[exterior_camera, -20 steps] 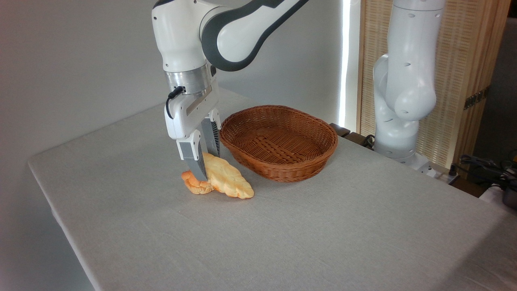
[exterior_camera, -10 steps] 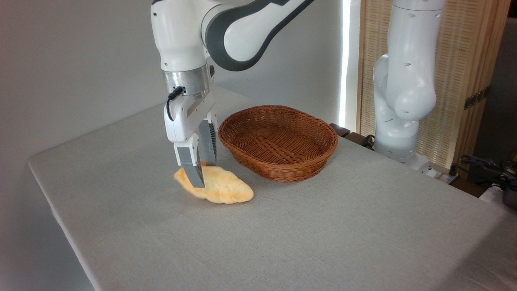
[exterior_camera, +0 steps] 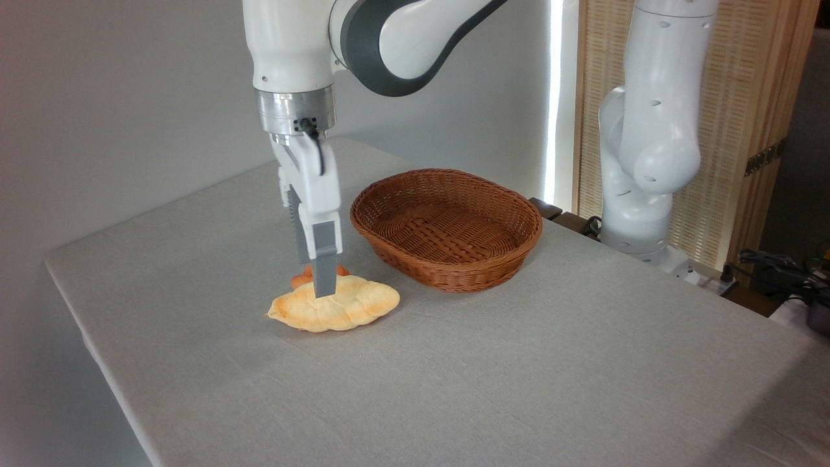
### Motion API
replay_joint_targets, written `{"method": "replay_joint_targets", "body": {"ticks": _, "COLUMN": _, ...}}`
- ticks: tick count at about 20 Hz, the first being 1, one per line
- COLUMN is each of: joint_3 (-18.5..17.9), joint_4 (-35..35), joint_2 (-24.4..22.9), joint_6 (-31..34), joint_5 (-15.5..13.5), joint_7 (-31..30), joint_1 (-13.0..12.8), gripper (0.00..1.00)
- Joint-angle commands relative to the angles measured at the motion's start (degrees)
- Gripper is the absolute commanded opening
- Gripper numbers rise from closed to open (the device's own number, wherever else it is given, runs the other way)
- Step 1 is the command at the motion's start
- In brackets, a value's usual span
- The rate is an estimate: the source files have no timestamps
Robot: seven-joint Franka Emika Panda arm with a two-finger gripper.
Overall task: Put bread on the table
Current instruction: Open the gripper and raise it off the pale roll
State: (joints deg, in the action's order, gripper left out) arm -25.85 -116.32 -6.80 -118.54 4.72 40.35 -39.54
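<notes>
Grey-clothed table [exterior_camera: 519, 389] bears the bread [exterior_camera: 334, 309] just left of the basket [exterior_camera: 447, 227], gripper [exterior_camera: 322, 285] above it edge-on, open; next, judging placement done, lift clear.

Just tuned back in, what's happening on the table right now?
The arm's gripper is down at the bread, which lies on the table just left of the empty basket. The view is edge-on, but the fingers are open, not clamped on the loaf. A small orange bun peeks out behind the bread. The loaf looks placed; what seems left is lifting away.
</notes>
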Motion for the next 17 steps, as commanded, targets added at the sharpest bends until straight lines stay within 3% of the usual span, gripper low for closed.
{"method": "replay_joint_targets", "body": {"ticks": 1, "joint_3": -3.32, "joint_4": 1.88, "joint_2": -0.23, "joint_6": -0.90, "joint_5": -0.59, "joint_7": -10.64, "joint_1": -0.45, "gripper": 1.00}}
{"method": "replay_joint_targets", "body": {"ticks": 7, "joint_3": -8.42, "joint_4": 3.20, "joint_2": -0.15, "joint_6": -0.20, "joint_5": -2.70, "joint_7": -10.12, "joint_1": -0.37, "gripper": 1.00}}
{"method": "replay_joint_targets", "body": {"ticks": 12, "joint_3": -12.11, "joint_4": 3.29, "joint_2": 0.03, "joint_6": -0.11, "joint_5": -2.70, "joint_7": -8.10, "joint_1": -0.37, "gripper": 1.00}}
{"method": "replay_joint_targets", "body": {"ticks": 17, "joint_3": -12.38, "joint_4": 3.29, "joint_2": 0.12, "joint_6": 0.33, "joint_5": -3.14, "joint_7": -8.28, "joint_1": -0.37, "gripper": 1.00}}
